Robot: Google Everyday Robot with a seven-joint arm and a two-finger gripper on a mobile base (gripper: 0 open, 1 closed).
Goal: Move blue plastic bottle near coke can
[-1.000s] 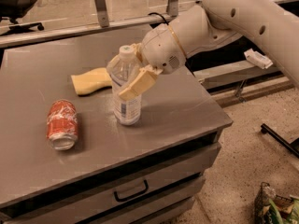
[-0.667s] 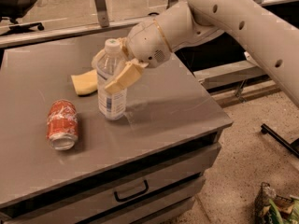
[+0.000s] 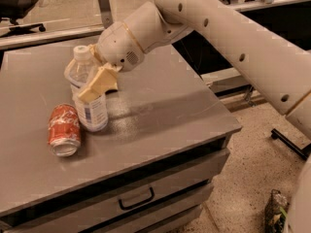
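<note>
Camera view: my gripper [image 3: 90, 89] sits over left half of grey metal cabinet top [image 3: 165, 106], clenched across mid-body of small clear blue-labelled plastic bottle [image 3: 93, 114]. Mid-height grip holds bottle upright, white cap up. Cannot tell if base touches top. Red aluminium soda can [image 3: 64, 130] lies on side just beside bottle, toward left edge; gap thin, maybe touching. My guess: placement near done, release next. Open room toward right edge and far edge for backing out. Can on its side near front edge, could roll if nudged.
</note>
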